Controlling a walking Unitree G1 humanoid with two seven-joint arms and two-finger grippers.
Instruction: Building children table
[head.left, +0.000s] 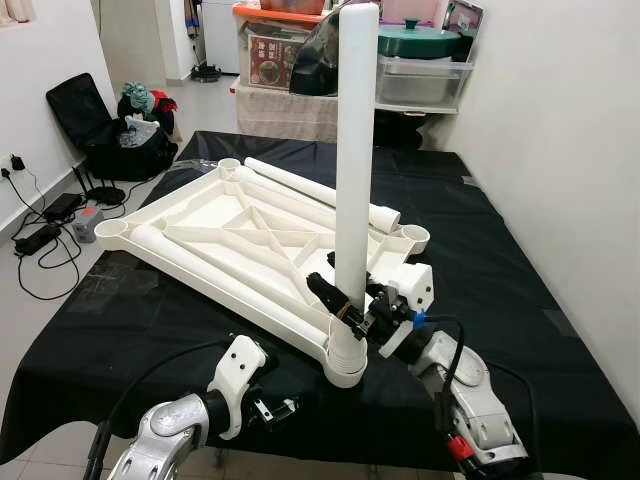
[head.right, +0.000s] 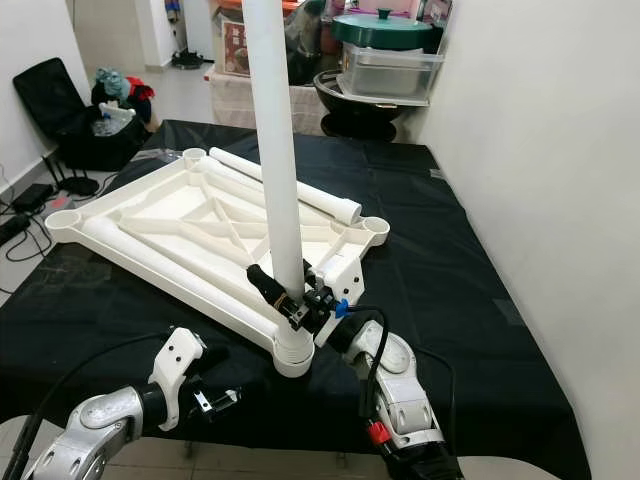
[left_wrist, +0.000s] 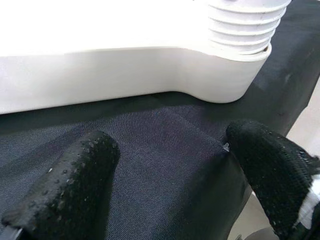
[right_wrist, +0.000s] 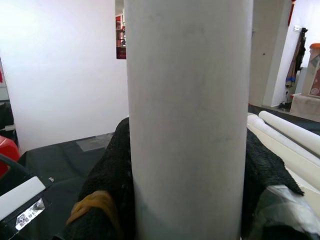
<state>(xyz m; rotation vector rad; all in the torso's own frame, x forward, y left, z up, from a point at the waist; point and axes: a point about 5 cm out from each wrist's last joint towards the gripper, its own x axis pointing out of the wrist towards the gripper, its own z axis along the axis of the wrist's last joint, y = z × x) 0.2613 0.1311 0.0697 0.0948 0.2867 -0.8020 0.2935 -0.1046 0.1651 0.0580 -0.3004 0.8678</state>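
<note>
A white plastic children's tabletop (head.left: 235, 225) lies upside down on the black-covered table (head.left: 480, 250). One white leg tube (head.left: 355, 170) stands upright in the near corner socket (head.left: 345, 360). My right gripper (head.left: 345, 308) is shut on this leg tube (right_wrist: 187, 120) just above the socket. My left gripper (head.left: 275, 408) hovers low at the table's front edge, left of the socket, with its fingers (left_wrist: 70, 185) open over the black cloth and nothing between them. Three more leg tubes (head.left: 320, 190) lie across the tabletop's underside.
Empty corner sockets (head.left: 113, 228) sit at the other corners. A white wall runs along the right. Behind the table stand storage boxes and a green pot (head.left: 420, 42). A black bag (head.left: 110, 130) and cables (head.left: 40, 235) lie on the floor at left.
</note>
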